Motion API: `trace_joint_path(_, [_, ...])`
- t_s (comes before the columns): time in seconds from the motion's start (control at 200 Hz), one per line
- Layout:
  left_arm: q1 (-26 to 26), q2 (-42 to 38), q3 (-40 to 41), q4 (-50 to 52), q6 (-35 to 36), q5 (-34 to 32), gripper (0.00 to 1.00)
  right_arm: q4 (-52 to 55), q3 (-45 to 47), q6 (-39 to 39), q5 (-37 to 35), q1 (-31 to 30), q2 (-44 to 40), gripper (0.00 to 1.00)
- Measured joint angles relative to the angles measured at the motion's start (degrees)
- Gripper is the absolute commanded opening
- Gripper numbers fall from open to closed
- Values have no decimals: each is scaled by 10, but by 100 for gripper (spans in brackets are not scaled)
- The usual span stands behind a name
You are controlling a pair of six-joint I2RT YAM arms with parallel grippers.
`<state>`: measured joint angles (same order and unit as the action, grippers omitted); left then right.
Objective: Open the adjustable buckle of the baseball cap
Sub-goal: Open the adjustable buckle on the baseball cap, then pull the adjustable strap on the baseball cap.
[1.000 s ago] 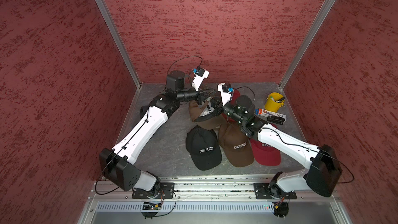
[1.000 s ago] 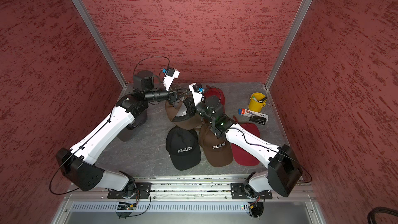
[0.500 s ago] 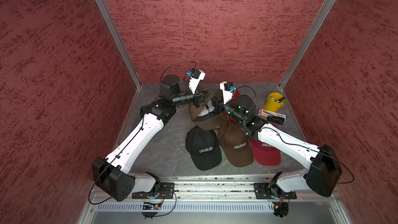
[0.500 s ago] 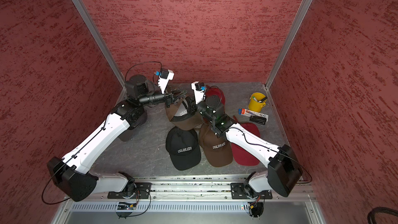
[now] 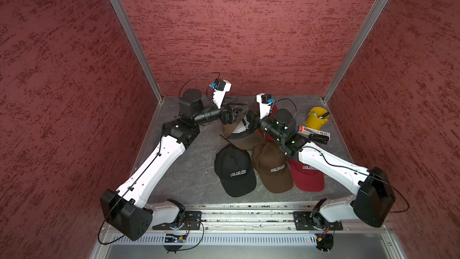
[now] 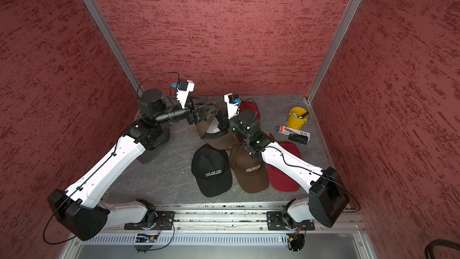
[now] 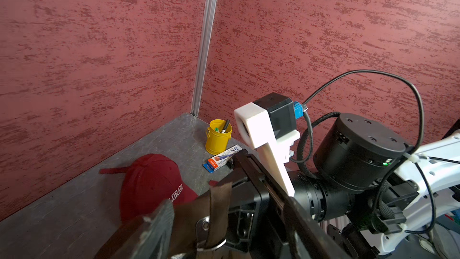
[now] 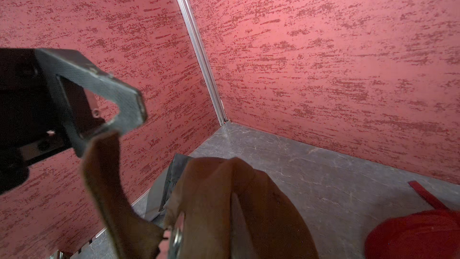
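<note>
- Left gripper: clenched a second ago, now released. Jaws stand apart in both top views. Its wrist has shifted slightly away from the right gripper.
- Strap: brown, no longer pinched. In the right wrist view its free end sits just under one left finger; whether they touch, cannot tell. From there it curves loose back to the buckle.
- Left wrist view: the strap stands upright between the open jaws, rising out of the metal buckle.
- Right gripper: unchanged, clenched on the cap at its back edge, just beside the buckle.
- Cap: its back is held up at the right gripper, directly ahead of the left gripper. The brim hangs down toward the worktop; contact unclear.
- Reading: the pull stroke looks over, and the release marks its end. The strap shows slack, so the buckle has likely given some.
- Open point: the strap seems still threaded through the buckle ring. Whether the clasp is fully open, cannot tell.
- Likely next: regrip nearer the buckle for another pull, or stop if this loosening suffices.
</note>
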<state>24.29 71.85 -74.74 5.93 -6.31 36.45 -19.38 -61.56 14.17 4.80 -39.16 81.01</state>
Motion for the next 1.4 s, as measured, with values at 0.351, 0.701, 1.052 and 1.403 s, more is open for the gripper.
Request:
trace_joint_path(0.351, [-47, -61, 70, -8, -37, 14, 63, 16, -2, 2, -1, 4, 7, 0])
trace_joint_path(0.701, [-20, -23, 101, 1, -18, 43, 58, 23, -19, -5, -1, 7, 9, 0])
trace_joint_path(1.052, [-5, 22, 101, 5, 7, 46, 59, 26, -19, -11, 0, 7, 9, 0])
trace_joint_path(1.403, [8, 40, 91, 5, 23, 56, 10, 30, -29, -12, 1, 7, 9, 0])
